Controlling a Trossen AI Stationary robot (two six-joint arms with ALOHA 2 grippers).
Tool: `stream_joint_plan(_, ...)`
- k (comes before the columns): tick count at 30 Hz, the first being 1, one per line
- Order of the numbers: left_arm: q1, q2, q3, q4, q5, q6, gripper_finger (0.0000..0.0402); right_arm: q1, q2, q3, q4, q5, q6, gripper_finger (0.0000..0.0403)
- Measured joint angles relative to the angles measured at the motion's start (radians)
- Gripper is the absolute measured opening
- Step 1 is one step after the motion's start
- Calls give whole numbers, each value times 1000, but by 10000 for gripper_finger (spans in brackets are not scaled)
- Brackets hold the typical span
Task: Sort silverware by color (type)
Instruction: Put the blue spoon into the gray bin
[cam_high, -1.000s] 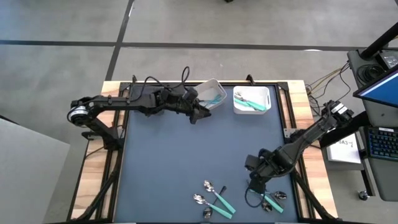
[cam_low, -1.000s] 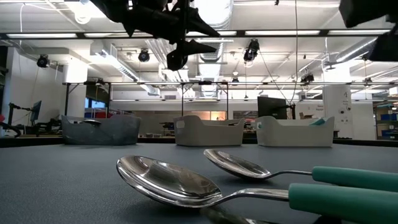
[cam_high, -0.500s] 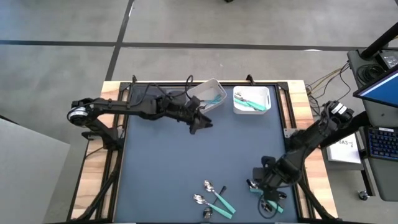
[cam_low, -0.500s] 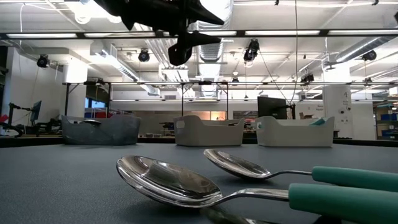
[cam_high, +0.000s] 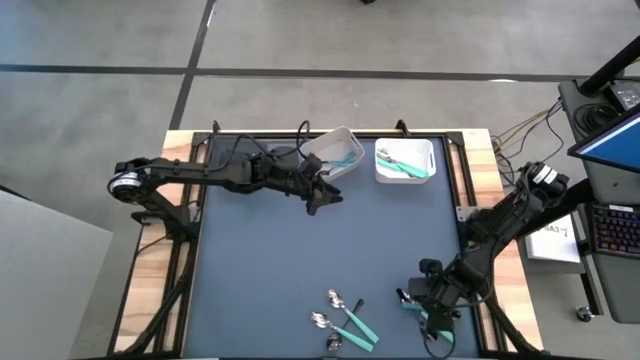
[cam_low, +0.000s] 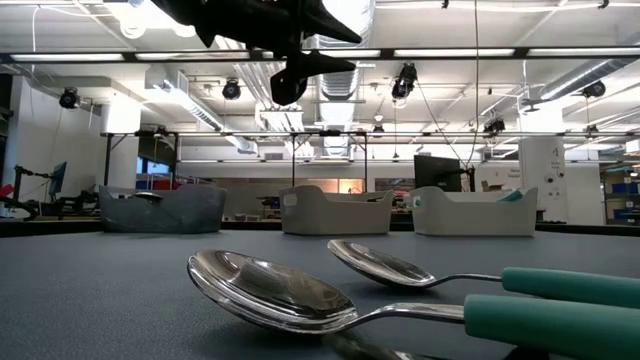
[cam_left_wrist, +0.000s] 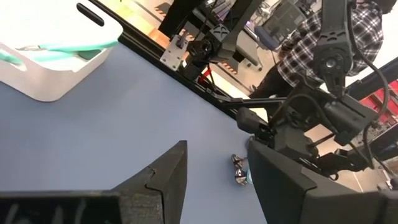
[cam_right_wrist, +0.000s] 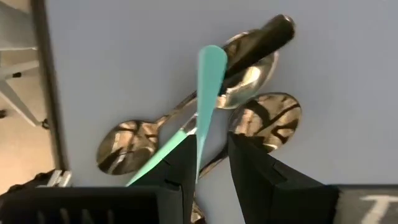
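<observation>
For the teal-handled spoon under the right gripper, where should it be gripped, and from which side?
By the teal handle, from straight above with a finger on each long side. It lies across the other spoons, so the handle is the highest, clearest part. The right gripper is open and straddles it.

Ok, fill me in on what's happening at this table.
Two arms are sorting silverware into white bins. The right tool is down over a pile of spoons at the table's near right, with a teal handle between its open fingers. The left tool hovers empty and open beside the tilted bin. More teal-handled spoons wait on the mat.
</observation>
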Motion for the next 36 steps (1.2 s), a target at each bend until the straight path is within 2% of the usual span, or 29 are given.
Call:
stream_joint_plan(17, 0, 0, 0, -2, 0, 8, 150, 6, 0, -57, 78, -1, 46, 84)
stream_joint_plan(24, 0, 0, 0, -5, 0, 8, 150, 17, 72, -62, 163, -2, 65, 84)
stream_joint_plan(33, 0, 0, 0, -5, 0, 8, 150, 25, 138, -58, 178, -2, 95, 84)
stream_joint_plan(36, 0, 0, 0, -4, 0, 8, 150, 25, 140, -57, 180, 0, 149, 84)
